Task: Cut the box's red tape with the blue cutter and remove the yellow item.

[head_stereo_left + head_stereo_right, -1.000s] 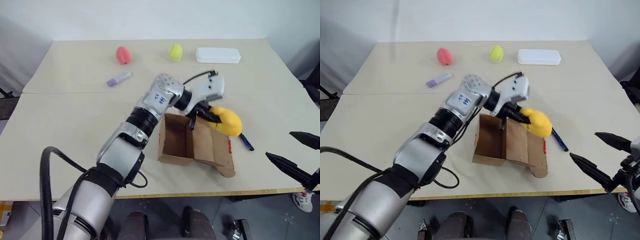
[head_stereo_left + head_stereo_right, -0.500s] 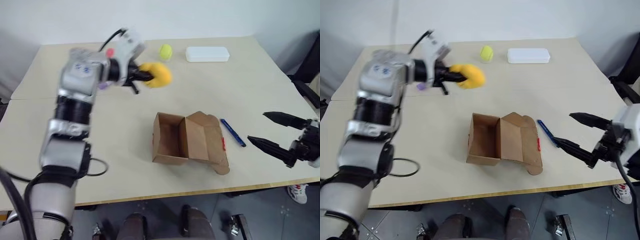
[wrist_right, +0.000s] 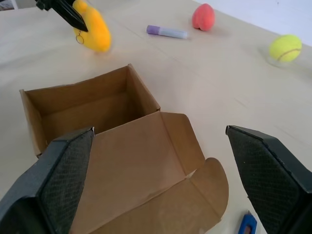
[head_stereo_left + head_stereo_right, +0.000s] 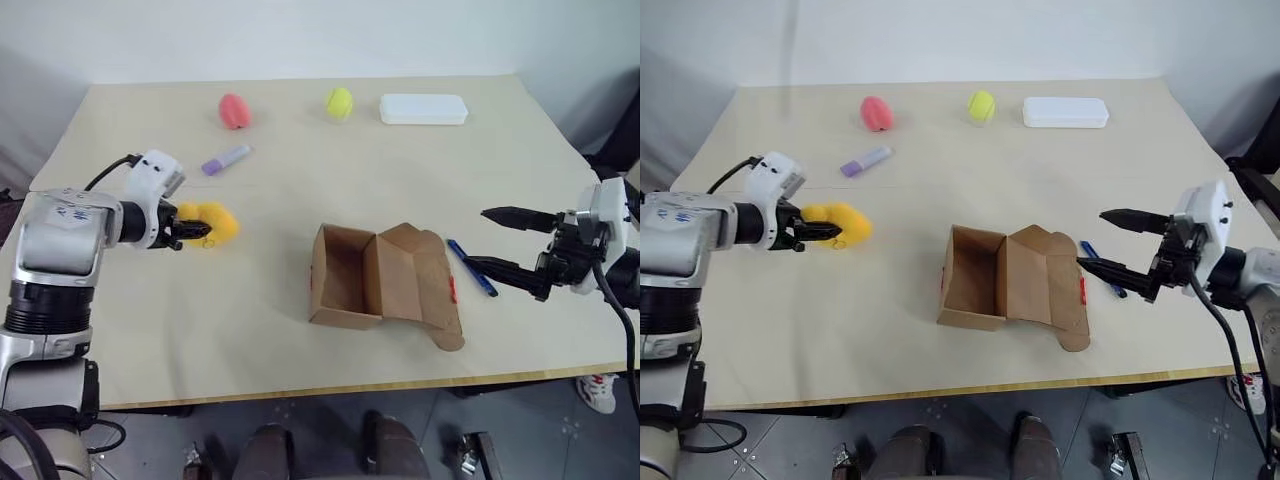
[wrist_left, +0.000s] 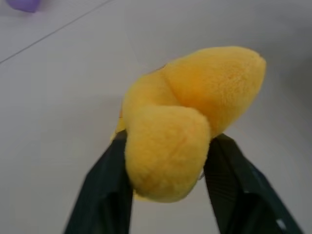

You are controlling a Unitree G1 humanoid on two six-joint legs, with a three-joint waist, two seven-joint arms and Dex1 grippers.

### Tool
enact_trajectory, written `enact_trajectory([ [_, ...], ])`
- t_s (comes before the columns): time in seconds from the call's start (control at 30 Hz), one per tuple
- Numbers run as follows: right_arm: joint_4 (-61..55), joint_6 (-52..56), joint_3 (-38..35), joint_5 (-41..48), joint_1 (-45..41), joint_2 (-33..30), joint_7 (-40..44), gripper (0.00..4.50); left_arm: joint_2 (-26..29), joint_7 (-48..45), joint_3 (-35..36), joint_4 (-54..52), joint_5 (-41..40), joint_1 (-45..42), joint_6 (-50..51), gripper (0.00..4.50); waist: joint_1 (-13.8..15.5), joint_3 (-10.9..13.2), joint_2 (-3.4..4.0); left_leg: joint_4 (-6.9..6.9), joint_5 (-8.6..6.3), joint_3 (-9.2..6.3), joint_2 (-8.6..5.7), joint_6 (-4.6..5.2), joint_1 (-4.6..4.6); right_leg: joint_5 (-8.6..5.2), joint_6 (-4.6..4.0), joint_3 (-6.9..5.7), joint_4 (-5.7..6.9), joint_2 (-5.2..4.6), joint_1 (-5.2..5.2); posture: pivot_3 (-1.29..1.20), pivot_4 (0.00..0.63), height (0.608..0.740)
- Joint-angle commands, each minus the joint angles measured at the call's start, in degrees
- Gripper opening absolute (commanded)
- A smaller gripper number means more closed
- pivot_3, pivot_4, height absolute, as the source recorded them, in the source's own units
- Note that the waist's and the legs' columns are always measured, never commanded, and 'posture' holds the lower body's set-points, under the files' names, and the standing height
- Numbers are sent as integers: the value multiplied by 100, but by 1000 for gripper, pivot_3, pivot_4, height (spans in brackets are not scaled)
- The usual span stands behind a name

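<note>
The brown cardboard box (image 4: pixel 385 285) lies open on the table's middle, its flaps spread to the right. A small strip of red tape (image 4: pixel 453 290) shows on the right flap's edge. The blue cutter (image 4: pixel 470 266) lies flat just right of the box. My left gripper (image 4: pixel 197 229) is far left of the box, low over the table. Its fingers (image 5: pixel 105 195) press both sides of the plush yellow item (image 5: pixel 185 122). My right gripper (image 4: pixel 1091 238) hovers wide open just right of the box, above the cutter, with nothing in it.
Along the table's far side lie a pink egg shape (image 4: pixel 234 110), a yellow-green ball (image 4: pixel 338 101) and a white case (image 4: pixel 423 108). A lilac marker (image 4: pixel 225 159) lies behind my left gripper. The table's front edge runs just below the box.
My left arm swung from over the box far to the left and lower, carrying the yellow item. My right gripper, still open, came in toward the box and cutter.
</note>
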Motion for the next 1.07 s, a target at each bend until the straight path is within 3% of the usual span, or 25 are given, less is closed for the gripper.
enact_trajectory([
  [0.03, 209, -216, 51, -95, -247, 5, 173, 4500, 202, 78, 248, -352, -242, 86, 80, 3273, 0, 0, 0, -1, 0, 2, 0, 0, 0, 0, 0, 0, -1, 0, 0, 0, 150, 740],
  [0.17, 441, -320, 138, -180, -446, 13, 308, 4500, 369, 118, 375, -559, -470, 284, 140, 4483, -4, 0, 0, -1, 0, 3, 0, -1, 0, 0, 0, 0, 1, 0, -1, 0, 150, 740],
  [0.3, 595, -386, 127, -225, -515, -32, 407, 4500, 446, 165, 577, -879, -701, 540, 103, 4483, -4, 0, 0, -1, 0, 4, 1, -2, 0, 0, 0, 0, 0, 0, -2, 0, 150, 740],
  [0.37, 705, -417, 64, -279, -483, -94, 452, 4500, 374, 197, 820, -1157, -761, 851, -594, 4483, -5, 0, 0, -1, 0, 4, 1, -3, 1, 0, 0, 0, -1, 0, -1, 0, 150, 740],
  [0.47, 1085, -567, -50, -422, -321, -214, 642, 4500, -417, 50, 1675, -1641, -1328, 1523, -2221, 4483, 13, 0, 1, -1, -2, 5, 4, -6, 1, 0, 0, -1, -1, 0, -2, 0, 150, 740],
  [0.63, 2130, -1335, -34, -957, 95, -513, 1219, 4500, -995, -192, 2256, -2425, -1902, 3047, -3114, 4483, -17, -1, -1, 0, -7, 12, 4, -12, 3, 0, 0, -2, -3, -1, -3, 0, 150, 740],
  [0.87, 3814, -2762, 356, -1778, -173, -529, 1655, 4500, -1032, -662, 2141, -2570, -1945, 4922, -4031, 4483, -136, -4, 7, -3, -7, 35, 7, -12, 40, 0, -5, 12, -1, -1, 18, 0, 150, 740],
  [1.07, 3916, -2909, 398, -1859, -348, -416, 1556, 4500, -1168, -574, 1937, -2402, -2000, 5118, -4445, 4483, -143, -2, 15, -6, -5, 40, 12, -14, 57, -4, -21, 15, 8, -1, 23, 0, 150, 740],
])
